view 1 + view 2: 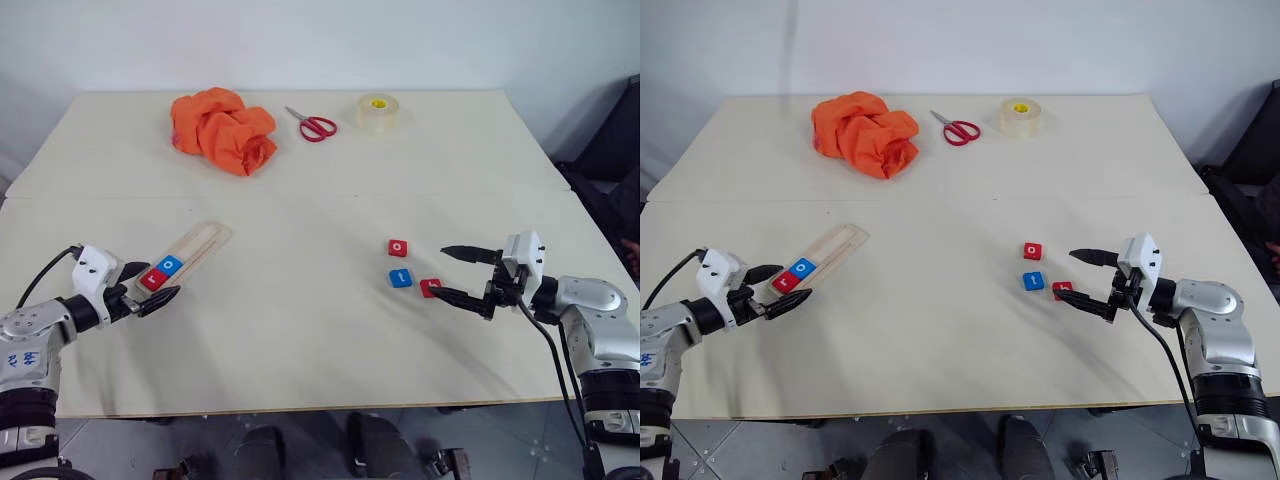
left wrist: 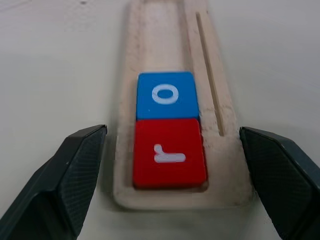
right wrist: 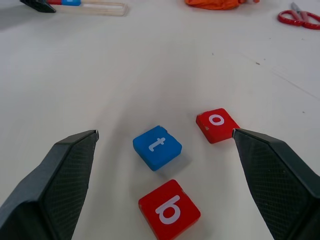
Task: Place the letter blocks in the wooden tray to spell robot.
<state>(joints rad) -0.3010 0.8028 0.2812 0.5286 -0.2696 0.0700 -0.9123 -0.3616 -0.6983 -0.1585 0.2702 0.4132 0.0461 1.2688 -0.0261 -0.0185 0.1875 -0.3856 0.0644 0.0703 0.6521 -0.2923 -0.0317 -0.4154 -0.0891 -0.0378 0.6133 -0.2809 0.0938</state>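
Table [image 1: 300, 330]: you have a pale top with the work spread across its near half; the tray sits toward your left, the loose blocks toward your right, well apart.
Clutter: an orange cloth [image 1: 222, 130], red scissors [image 1: 312, 125] and a tape roll [image 1: 378, 111] lie along the far edge, well away from the job.
Tray [image 1: 205, 240]: it lies at a slant, its near end between the fingers of your left gripper. The far part of its groove is bare.
Left gripper [image 1: 150, 285]: jaws wide, holding nothing, one finger on either side of the tray's near end; whether they touch it cannot be told.
Right gripper [image 1: 462, 274]: jaws wide, holding nothing, hovering just beside the three loose blocks.
Placed blocks: red r [image 2: 169, 152] sits at the tray's near end, blue o [image 2: 165, 95] touching it on the far side.
Loose blocks: red b [image 3: 169, 209] is nearest your right gripper, blue t [image 3: 156, 147] just beyond it, red o [image 3: 216, 125] near them, none touching.
Step in hand: two letters are set, so I judge b is next.
Next move: bring the right jaws down around b and close on its sides without nudging t. Carry it across and seat it against the blue o, reading the same way as r and o. It looks turned round just now, so you will likely need to rotate it.
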